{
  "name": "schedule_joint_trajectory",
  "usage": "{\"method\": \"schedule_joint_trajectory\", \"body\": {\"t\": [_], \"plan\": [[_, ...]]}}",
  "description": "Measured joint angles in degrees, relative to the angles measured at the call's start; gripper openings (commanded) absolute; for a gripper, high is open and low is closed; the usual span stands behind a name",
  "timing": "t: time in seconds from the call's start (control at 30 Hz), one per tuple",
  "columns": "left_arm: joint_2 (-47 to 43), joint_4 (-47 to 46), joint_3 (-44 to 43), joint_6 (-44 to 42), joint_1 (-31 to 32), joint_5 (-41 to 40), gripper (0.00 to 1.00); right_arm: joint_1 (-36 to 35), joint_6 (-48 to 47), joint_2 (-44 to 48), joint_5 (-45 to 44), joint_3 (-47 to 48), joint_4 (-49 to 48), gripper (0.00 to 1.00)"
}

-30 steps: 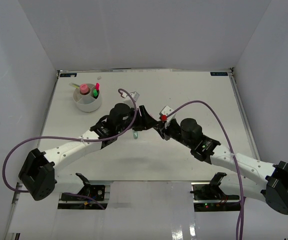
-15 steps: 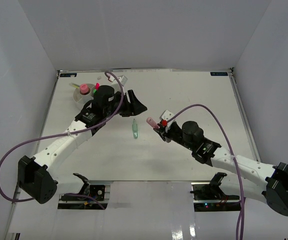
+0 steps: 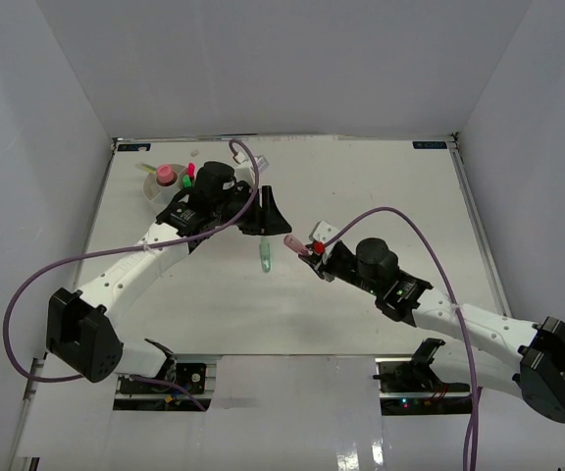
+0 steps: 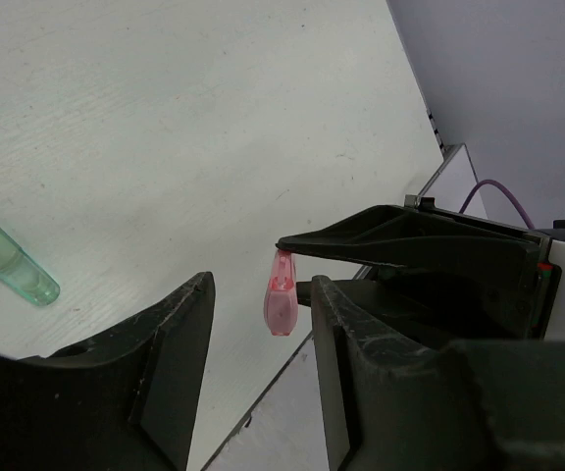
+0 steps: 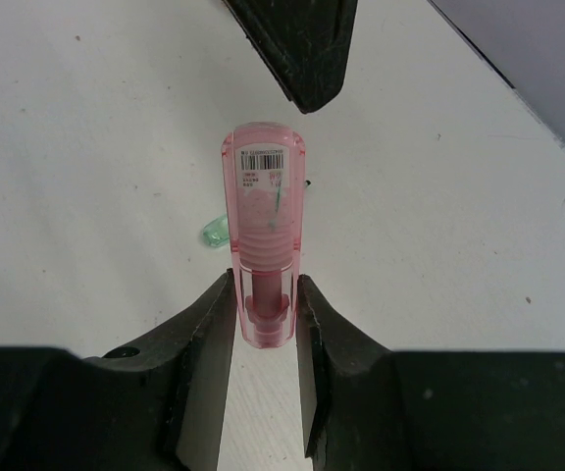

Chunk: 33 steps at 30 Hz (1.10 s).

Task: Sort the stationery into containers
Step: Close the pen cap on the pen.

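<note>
Right gripper point(image 5: 263, 296) clamped on tail end of pink marker point(image 5: 263, 196), barrel sticking out ahead of its jaws toward the empty, parted left gripper point(image 4: 261, 289); probably light, stiff, slick plastic, so grab squarely mid-barrel.

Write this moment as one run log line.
right claw: shut on pink marker | left claw: open, empty, facing it | green marker: lying on table | organiser cup: holds some items

White table point(image 3: 381, 186) inside pale walls point(image 3: 282, 69); far corners bear perhaps blue labels point(image 3: 135, 147).
</note>
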<state>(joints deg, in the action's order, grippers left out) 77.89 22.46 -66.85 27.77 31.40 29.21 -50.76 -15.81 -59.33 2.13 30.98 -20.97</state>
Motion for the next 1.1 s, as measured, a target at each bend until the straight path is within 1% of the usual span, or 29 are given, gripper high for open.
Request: {"method": "schedule_joint_trajectory", "body": {"t": [0.17, 0.53, 0.67, 0.8, 0.83, 1.0, 1.1], "plan": [[0.9, 1.6, -1.7, -1.2, 0.3, 0.8, 0.48, 0.0, -0.7, -1.2, 0.0, 0.5, 0.5, 0.23], [1.0, 3.1, -1.7, -1.7, 1.1, -0.4, 0.48, 0.0, -1.2, -2.7, -0.2, 2.5, 1.2, 0.23], [1.4, 3.3, -1.7, -1.9, 1.7, -1.3, 0.45, 0.0, -1.2, -3.2, -0.2, 2.9, 1.3, 0.23], [2.2, 3.3, -1.7, -2.1, 2.2, -1.9, 0.35, 0.0, -1.2, -3.6, -0.2, 3.1, 1.4, 0.23], [2.5, 3.3, -1.7, -2.0, 2.4, -2.0, 0.31, 0.0, -1.2, -3.7, -0.2, 3.1, 1.4, 0.23], [3.5, 3.2, -1.7, -2.0, 3.3, -2.3, 0.26, 0.0, -1.2, -3.9, -0.3, 3.1, 2.6, 0.22], [3.7, 3.2, -1.7, -2.1, 3.7, -2.8, 0.23, 0.0, -1.2, -3.9, -0.3, 3.1, 3.0, 0.18]]}}
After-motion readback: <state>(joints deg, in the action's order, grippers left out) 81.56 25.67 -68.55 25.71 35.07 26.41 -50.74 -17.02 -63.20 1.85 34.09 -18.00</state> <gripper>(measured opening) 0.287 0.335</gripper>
